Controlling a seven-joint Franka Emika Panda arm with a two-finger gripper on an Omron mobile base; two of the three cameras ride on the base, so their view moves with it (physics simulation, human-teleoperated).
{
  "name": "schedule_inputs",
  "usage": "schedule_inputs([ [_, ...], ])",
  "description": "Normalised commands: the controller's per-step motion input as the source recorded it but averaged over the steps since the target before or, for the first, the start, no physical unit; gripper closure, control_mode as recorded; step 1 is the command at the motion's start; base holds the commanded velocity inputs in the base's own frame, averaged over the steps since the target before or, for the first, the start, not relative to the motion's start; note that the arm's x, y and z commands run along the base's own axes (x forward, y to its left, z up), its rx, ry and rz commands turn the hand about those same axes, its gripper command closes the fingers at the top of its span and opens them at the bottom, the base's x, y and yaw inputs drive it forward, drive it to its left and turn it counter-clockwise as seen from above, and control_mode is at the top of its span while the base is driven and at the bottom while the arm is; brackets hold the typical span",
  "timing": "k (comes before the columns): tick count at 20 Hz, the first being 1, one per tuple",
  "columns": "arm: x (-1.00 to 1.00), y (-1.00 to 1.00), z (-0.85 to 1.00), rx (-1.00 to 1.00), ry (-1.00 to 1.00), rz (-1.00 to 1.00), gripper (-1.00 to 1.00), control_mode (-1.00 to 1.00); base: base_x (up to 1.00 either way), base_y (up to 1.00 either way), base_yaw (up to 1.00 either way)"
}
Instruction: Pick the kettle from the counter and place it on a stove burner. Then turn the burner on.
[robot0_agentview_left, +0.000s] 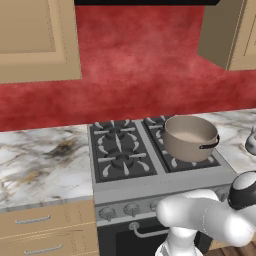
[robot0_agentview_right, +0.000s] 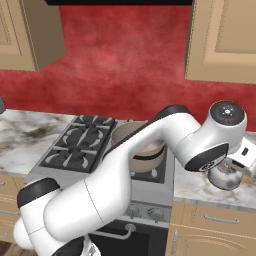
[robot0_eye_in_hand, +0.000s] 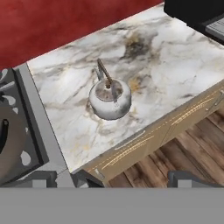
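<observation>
Kettle below spread claw

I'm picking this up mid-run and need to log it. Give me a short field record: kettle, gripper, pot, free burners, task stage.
kettle: upright on the counter right of the stove, not held
gripper: open, above the kettle, apart from it
pot: tan pot on the stove's right-hand burners
free burners: the two left ones are bare
task stage: kettle not yet picked; whether any knob is turned I cannot tell
</observation>
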Motion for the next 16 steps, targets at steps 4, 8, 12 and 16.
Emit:
schedule_inputs([
  [4,0.15,0.00,-0.12,-0.01,0.06,0.11,-1.00,-1.00,0.00,0.00,0.00],
  [8,0.23,0.00,-0.18,0.00,0.10,0.13,-1.00,-1.00,0.00,0.00,0.00],
  [12,0.35,0.00,-0.24,0.00,0.10,0.13,-1.00,-1.00,0.00,0.00,0.00],
  [16,0.47,0.00,-0.24,0.00,0.10,0.12,-1.00,-1.00,0.00,0.00,0.00],
])
